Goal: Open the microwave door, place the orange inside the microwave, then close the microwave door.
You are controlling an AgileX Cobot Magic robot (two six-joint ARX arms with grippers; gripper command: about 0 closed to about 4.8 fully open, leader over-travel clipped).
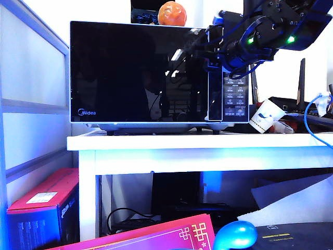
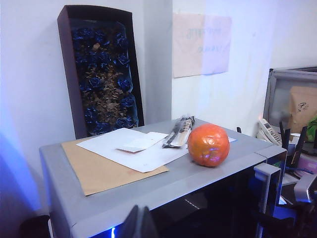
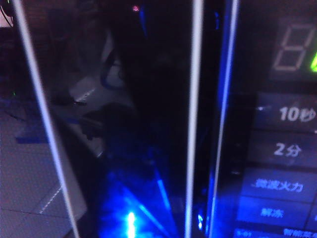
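Two risks | my right end effector (image 1: 209, 48) at the microwave door (image 1: 138, 73) handle strip, jaw gap unreadable: may slip off | left end effector (image 2: 139, 223) narrow, idle | orange (image 1: 172, 14) atop the microwave (image 1: 235, 94) on the worktop (image 1: 197, 141): a jerk could roll it.

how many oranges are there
1: the orange sits on top of the microwave, near its front edge, beside the white papers. None others visible.

Orange (image 1: 172, 14) atop microwave (image 1: 156, 73); right tool (image 1: 210, 44) at door's handle edge.
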